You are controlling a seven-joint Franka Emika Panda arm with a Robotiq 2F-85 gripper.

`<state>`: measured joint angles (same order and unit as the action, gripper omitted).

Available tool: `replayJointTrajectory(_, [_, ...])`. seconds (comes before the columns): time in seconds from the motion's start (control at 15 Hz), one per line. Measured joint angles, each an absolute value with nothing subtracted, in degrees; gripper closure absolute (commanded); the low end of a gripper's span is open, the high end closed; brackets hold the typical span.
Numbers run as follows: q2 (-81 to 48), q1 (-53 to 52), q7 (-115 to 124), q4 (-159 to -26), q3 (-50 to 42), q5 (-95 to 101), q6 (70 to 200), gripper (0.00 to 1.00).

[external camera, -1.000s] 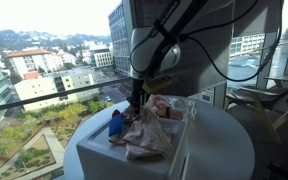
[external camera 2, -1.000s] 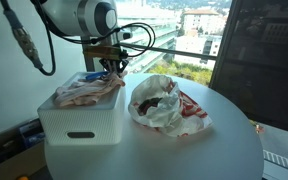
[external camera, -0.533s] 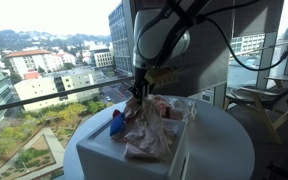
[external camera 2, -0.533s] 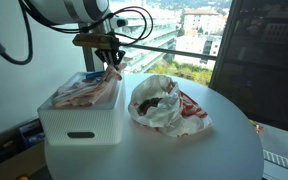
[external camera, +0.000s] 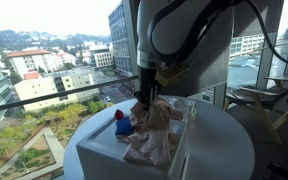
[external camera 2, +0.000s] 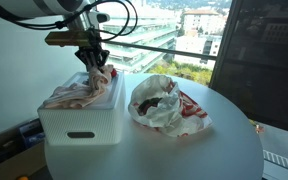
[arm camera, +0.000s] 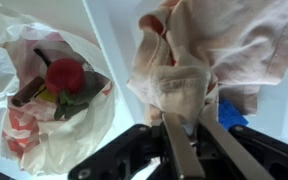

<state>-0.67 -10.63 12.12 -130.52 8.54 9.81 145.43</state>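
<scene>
My gripper [arm camera: 187, 122] is shut on a bunch of pale pink cloth [arm camera: 179, 75] and lifts it off a white box [external camera 2: 81, 122]. The cloth hangs from the fingers in both exterior views [external camera: 152, 122] [external camera 2: 97, 78], with the rest still draped on the box [external camera 2: 72, 96]. A blue and red item [external camera: 122, 122] sits on the box beside the cloth; it shows as a blue patch in the wrist view [arm camera: 231, 110]. The gripper is above the box [external camera: 147, 88].
A crumpled white plastic bag [external camera 2: 164, 102] with dark items and a red object [arm camera: 64, 75] lies on the round white table [external camera 2: 184, 150] next to the box. Windows with a railing stand right behind the table [external camera: 54, 95].
The gripper has risen with the cloth pinched in it, pulling a peak of pink cloth up from the box. The arm has moved upward in both exterior views.
</scene>
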Motion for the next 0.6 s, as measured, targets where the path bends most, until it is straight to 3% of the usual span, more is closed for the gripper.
replayJointTrajectory(0.13, [-0.3,-11.1,10.6,-132.9,9.9,9.8,146.3,0.93])
replayJointTrajectory(0.27, [-0.4,-11.6,9.1,-134.8,10.9,9.5,148.0,0.58])
replayJointTrajectory(0.6, [-0.5,-13.3,5.3,-137.2,13.1,3.8,149.1,0.22])
